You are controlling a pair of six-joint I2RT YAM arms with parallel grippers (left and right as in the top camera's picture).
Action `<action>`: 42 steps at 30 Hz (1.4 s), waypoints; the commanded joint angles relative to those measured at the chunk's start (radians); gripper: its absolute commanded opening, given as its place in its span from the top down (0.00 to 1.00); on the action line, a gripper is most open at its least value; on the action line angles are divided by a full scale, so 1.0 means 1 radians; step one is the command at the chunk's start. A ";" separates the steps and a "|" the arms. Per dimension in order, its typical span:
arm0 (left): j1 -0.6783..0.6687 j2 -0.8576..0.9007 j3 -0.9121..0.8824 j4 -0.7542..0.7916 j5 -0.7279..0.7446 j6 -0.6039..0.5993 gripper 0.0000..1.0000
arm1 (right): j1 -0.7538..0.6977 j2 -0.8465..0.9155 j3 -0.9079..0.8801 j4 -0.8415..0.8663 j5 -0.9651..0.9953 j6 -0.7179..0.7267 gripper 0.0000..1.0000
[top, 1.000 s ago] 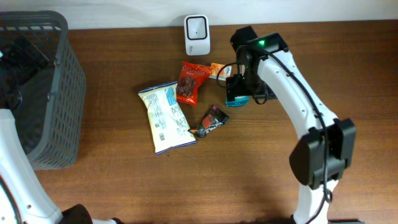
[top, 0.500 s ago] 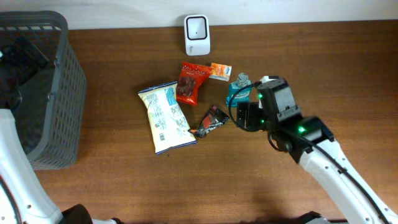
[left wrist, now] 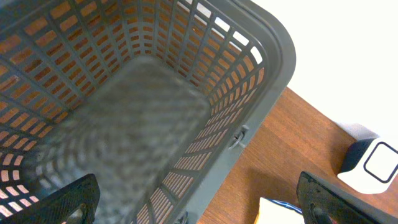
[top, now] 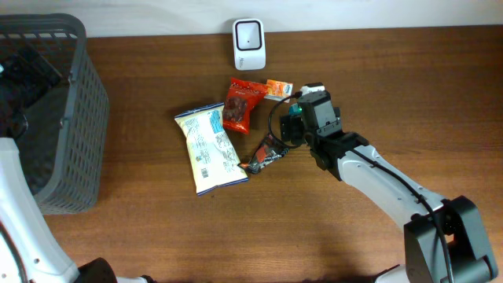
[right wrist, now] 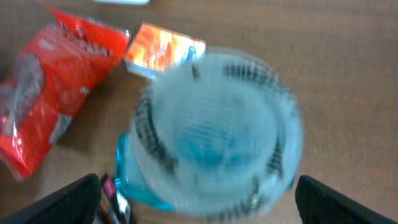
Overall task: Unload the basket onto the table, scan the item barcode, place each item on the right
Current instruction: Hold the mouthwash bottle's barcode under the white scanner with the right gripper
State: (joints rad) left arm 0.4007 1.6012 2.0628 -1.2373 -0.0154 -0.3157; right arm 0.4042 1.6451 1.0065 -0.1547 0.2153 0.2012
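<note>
Noted right gripper (right wrist: 199, 208) over blurred upright blue bottle (right wrist: 214, 124), jaws spread wide to either side; contact not determinable. Located bottle right of red snack packet (top: 240, 104), just near of orange box (top: 277, 88), with scanner (top: 248, 34) farther back. Observed left gripper (left wrist: 199, 200) above grey basket (left wrist: 273, 37), jaws wide, empty.

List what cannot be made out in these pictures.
Bottle: blurred in right wrist view; overhead, mostly under the right arm.
White bag: print too small to read overhead.
Basket: cut off by overhead's left edge.
</note>
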 commanded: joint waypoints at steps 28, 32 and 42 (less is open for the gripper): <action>0.003 0.002 0.012 0.002 -0.004 -0.010 0.01 | 0.008 0.061 0.010 0.170 0.025 0.029 0.34; 0.003 0.002 0.012 0.002 -0.004 -0.010 0.01 | 0.008 0.061 0.069 0.074 0.018 0.108 0.37; 0.003 0.002 0.012 0.002 -0.004 -0.010 0.01 | 0.008 0.064 0.437 -0.209 -0.085 0.103 0.41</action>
State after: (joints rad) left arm 0.4007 1.6012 2.0628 -1.2373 -0.0154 -0.3157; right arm 0.4042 1.7260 1.3128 -0.3557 0.1555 0.2920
